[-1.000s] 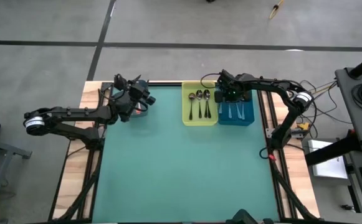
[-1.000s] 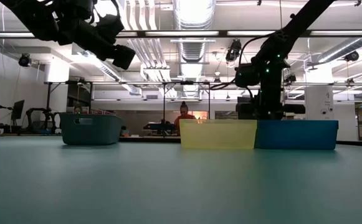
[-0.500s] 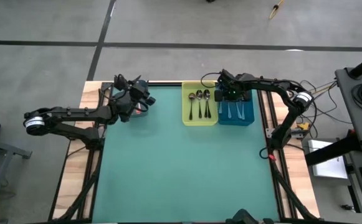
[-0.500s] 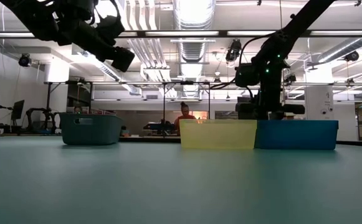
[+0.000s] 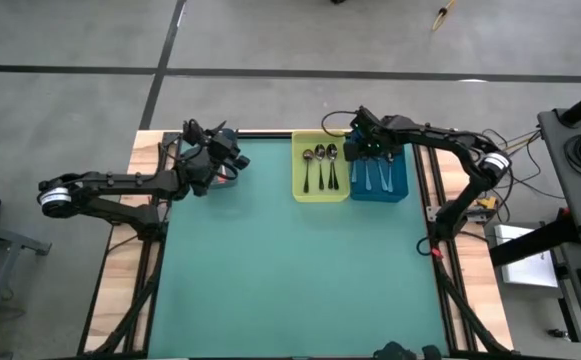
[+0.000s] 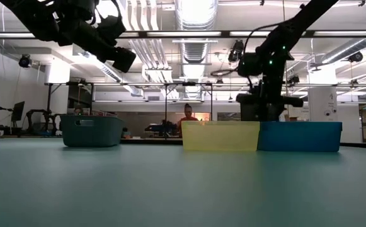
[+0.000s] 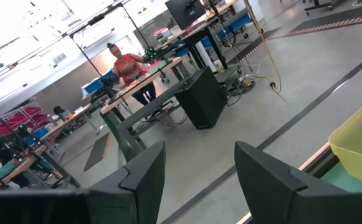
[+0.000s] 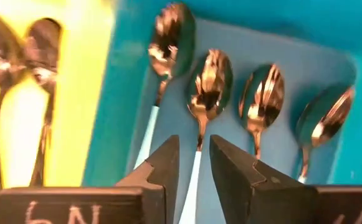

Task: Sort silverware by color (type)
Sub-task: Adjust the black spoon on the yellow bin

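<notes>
High view: the right gripper (image 5: pixel 366 146) hung over the far end of the blue bin (image 5: pixel 400 185), which held pale-handled spoons (image 5: pixel 374 177); dark-handled spoons (image 5: pixel 320 166) lay in the adjoining yellow bin (image 5: pixel 299 170). The left gripper (image 5: pixel 222 150) waited above a grey bin (image 5: pixel 228 178) at the table's (image 5: pixel 290 270) far left. Low view: yellow and blue bins stood touching; the grey bin stood well apart. Left wrist view: its fingers (image 7: pixel 144 171) were spread, holding nothing. Right wrist view: its fingers (image 8: pixel 166 165) stood slightly parted, empty, above four spoons in the blue bin, one handle showing between them; two more spoons lay in the yellow bin
</notes>
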Tool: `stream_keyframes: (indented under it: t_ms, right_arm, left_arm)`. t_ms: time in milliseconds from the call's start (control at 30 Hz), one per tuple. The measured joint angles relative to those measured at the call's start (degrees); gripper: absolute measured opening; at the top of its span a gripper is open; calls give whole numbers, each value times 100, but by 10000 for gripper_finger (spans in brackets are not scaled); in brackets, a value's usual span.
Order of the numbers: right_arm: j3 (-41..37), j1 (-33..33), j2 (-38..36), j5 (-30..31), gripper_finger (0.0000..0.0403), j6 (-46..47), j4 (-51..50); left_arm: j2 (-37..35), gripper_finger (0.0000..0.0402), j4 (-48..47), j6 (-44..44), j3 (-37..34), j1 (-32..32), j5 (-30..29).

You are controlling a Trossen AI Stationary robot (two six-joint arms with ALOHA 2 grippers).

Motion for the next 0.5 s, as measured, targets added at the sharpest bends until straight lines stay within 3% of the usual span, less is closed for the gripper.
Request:
stream_keyframes:
  t_ms: [500]
  right_arm:
    - [-82,1024,-773,305,64,-1647,664]
  left_arm:
    - [0,174,-50,-439,78,-11,20]
